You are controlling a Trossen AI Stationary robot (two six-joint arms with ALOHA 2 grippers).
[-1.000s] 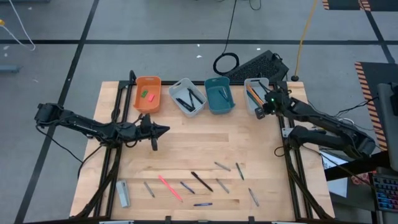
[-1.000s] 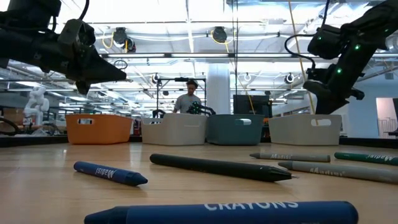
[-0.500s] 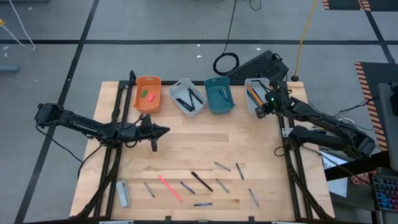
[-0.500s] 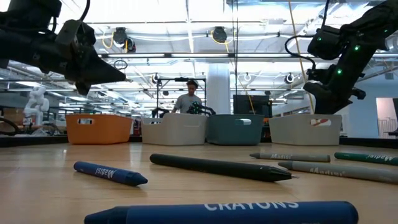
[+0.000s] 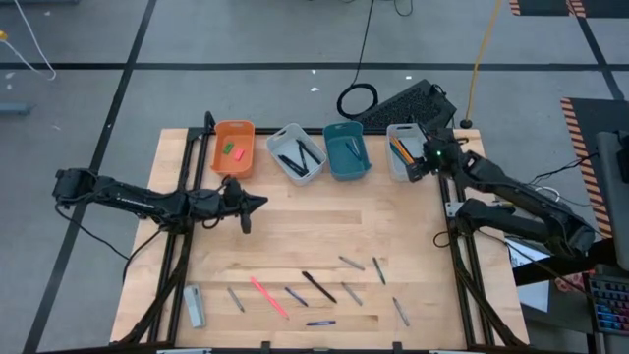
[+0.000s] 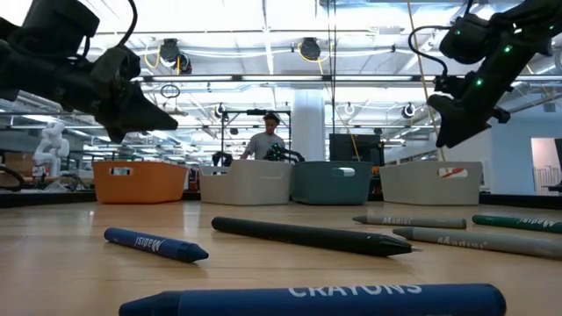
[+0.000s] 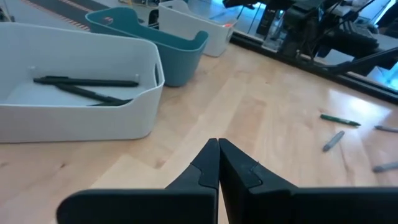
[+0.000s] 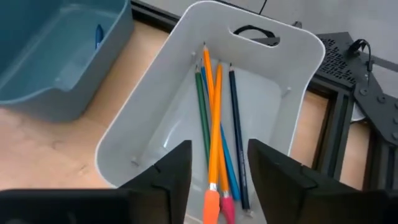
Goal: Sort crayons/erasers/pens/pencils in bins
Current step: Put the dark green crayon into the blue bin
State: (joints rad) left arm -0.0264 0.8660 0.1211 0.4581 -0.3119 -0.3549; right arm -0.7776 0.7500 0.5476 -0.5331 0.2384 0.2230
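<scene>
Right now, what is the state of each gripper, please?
Left gripper: fingers closed, holding nothing, above bare table near the white bin with pens.
Right gripper: fingers open, empty, over the white bin with pencils.

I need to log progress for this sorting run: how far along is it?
Partly done. The orange bin holds both erasers, one white bin has dark pens, and the far white bin has pencils. Nothing is in hand: the right tool is open over that bin, and the left tool is shut and empty. About ten sticks remain on the table's front.
</scene>
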